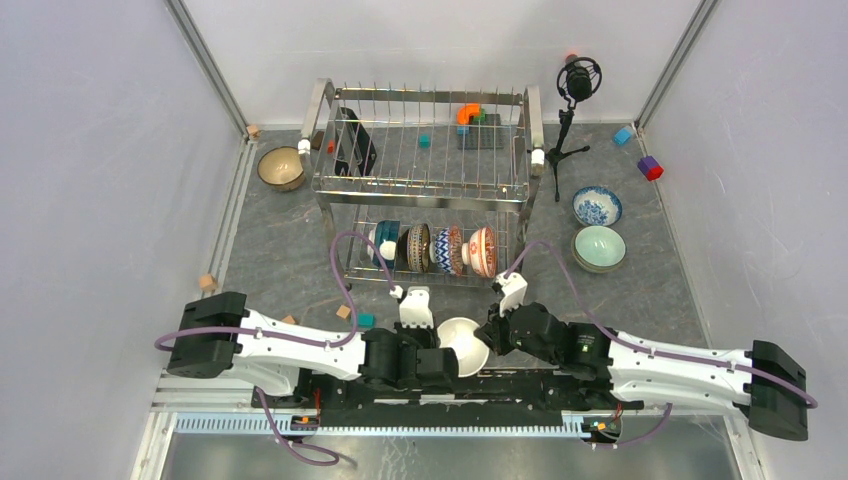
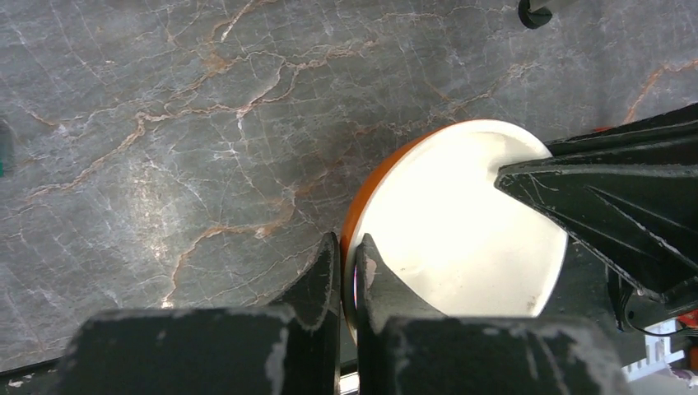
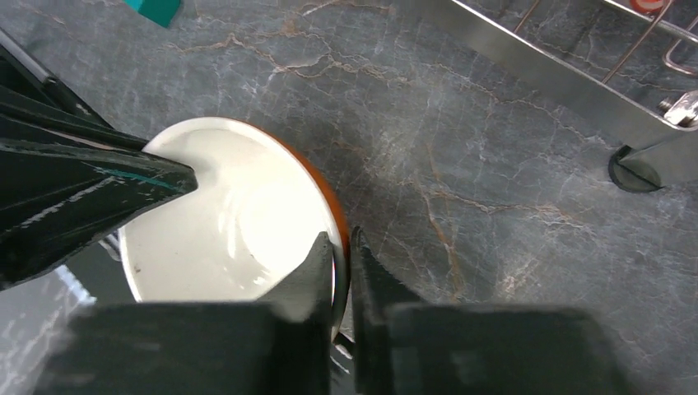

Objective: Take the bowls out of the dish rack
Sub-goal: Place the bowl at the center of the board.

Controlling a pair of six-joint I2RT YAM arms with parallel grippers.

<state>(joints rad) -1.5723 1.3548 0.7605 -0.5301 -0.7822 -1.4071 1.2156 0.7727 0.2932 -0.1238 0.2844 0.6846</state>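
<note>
Rim pinch, two-sided: orange bowl [image 2: 461, 230] sits low over table near arm bases, in front of rack [image 1: 425, 185]. Both left gripper [image 2: 349, 251] and right gripper [image 3: 337, 247] clenched on opposite rim edges. Probably glazed ceramic: rigid, slick, breakable; rim best hold.

Note the two-tier steel wire dish rack [image 1: 420, 188]: four small bowls [image 1: 447, 250] stand on edge in its lower tier. The orange bowl with white interior [image 1: 463, 345] faces up, just in front.

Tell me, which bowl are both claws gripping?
The orange bowl with white inside: left gripper and right gripper pinch its rim. Others stand in the rack or sit untouched.
</note>
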